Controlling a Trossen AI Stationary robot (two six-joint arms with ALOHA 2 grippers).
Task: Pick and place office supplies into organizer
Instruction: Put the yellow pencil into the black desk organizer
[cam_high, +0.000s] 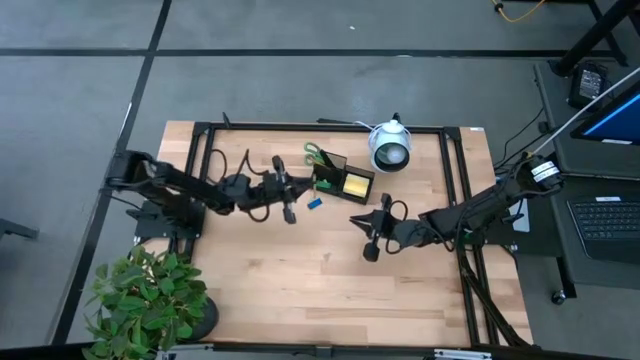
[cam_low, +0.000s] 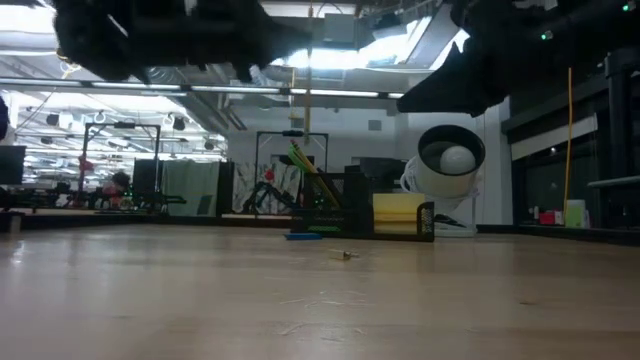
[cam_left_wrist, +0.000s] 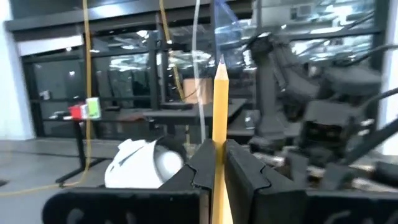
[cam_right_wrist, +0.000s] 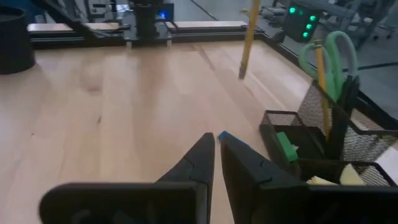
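Above the table's middle, left of the organizer (cam_high: 340, 178), the left gripper (cam_left_wrist: 217, 163) pinches a pencil (cam_left_wrist: 219, 124) upright, point up. The right gripper (cam_right_wrist: 216, 163) hovers nearby, fingers nearly together and empty. Risk: the smooth yellow hexagonal shaft could slip or pivot in so narrow a pinch, or catch the organizer's black wire mesh rim on the way in. Green-handled scissors (cam_right_wrist: 329, 53) already stand inside; a small blue piece (cam_high: 314, 203), probably an eraser, lies on the pale wood.

Colours being shown on the table
Green scissors (cam_right_wrist: 333, 53) and a yellow notepad (cam_high: 356, 183) are being held in a black mesh organizer (cam_right_wrist: 311, 146); a blue piece (cam_high: 314, 203) is lying on pale wood.
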